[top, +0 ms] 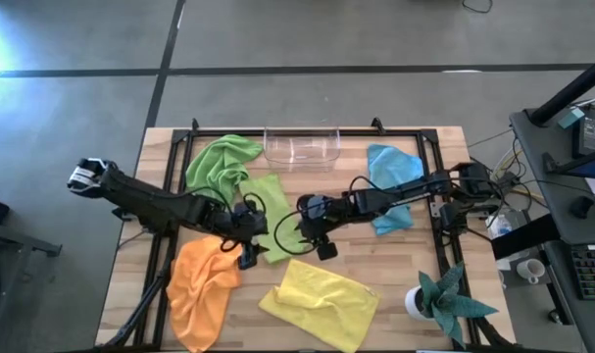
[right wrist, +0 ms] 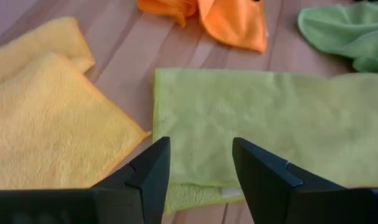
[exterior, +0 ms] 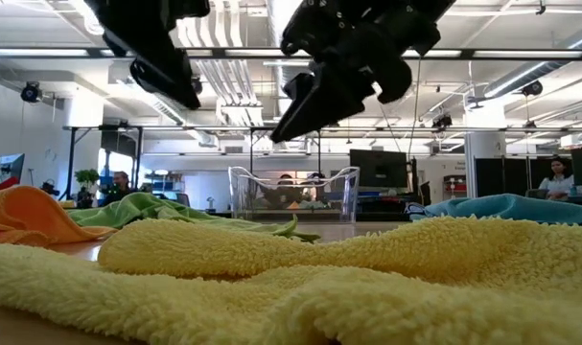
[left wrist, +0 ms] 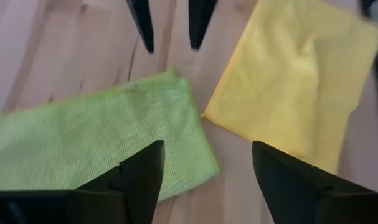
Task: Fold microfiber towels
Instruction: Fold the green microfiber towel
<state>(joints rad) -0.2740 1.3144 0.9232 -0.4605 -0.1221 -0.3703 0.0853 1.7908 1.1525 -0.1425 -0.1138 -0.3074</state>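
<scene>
Left gripper point(top: 246, 257), fingers spread and empty, above the flat lime-green microfiber towel point(top: 269, 214) at table centre. Right gripper point(top: 325, 249) likewise spread, empty, beside it. Crumpled yellow towel point(top: 320, 300) near front.

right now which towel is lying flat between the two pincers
The lime green towel at the table's middle, folded flat; the other green one lies crumpled farther back.

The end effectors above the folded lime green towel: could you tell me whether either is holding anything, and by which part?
Nothing is held. The left end effector and right end effector both stand open above the flat lime green towel, with empty gaps between their fingers.
</scene>
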